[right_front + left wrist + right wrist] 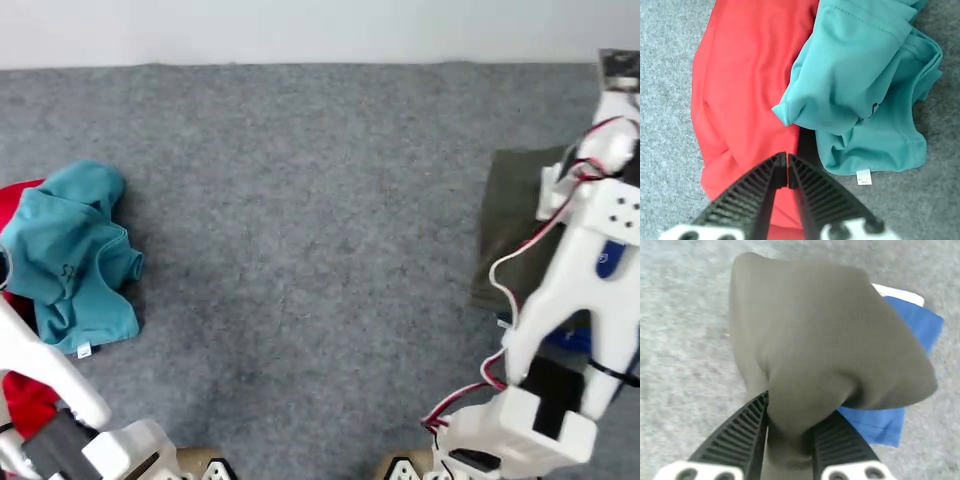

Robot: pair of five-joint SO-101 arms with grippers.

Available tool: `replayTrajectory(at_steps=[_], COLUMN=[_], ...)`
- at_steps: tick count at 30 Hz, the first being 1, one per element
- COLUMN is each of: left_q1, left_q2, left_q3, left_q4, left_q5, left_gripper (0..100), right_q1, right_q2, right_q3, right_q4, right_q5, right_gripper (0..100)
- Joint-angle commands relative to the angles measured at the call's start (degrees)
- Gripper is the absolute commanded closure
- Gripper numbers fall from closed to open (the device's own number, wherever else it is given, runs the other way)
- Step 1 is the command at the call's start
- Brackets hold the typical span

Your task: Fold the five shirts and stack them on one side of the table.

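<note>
A crumpled teal shirt [72,258] lies at the table's left side, partly over a red shirt [25,398]. In the left wrist view my left gripper [787,167] hangs shut and empty above the red shirt [742,85], just beside the teal shirt [865,75]. At the right side an olive shirt [512,232] lies under the right arm [585,270]. My right gripper [789,432] is shut on the olive shirt [825,335], which drapes up from its fingers. A blue shirt [892,422] lies beneath the olive one, with a white shirt's edge [900,294] behind.
The grey felt table top [320,230] stretches wide and bare between the two piles. A white wall runs along the far edge [300,30]. The arm bases [500,440] stand at the near edge.
</note>
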Motion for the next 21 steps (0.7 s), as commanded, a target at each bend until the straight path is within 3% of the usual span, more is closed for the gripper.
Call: replayTrajectory(at_steps=[1,19,21], left_q1=[0.18,0.26,0.26], left_q2=[-2.02,-2.02,-2.02], left_q3=[-0.31,3.03,3.03], left_q4=[-0.97,-1.41,-1.49], left_q5=[-0.62,-0.62,-0.62], left_gripper=[98,98,98], right_q1=[4.62,15.6,15.52], right_q2=[0.66,21.58,22.37], right_q3=[-1.14,-1.32,-1.49], right_q4=[-1.45,-21.49,-21.58], right_q5=[2.81,16.7,17.67], right_gripper=[99.1,98.7,93.7])
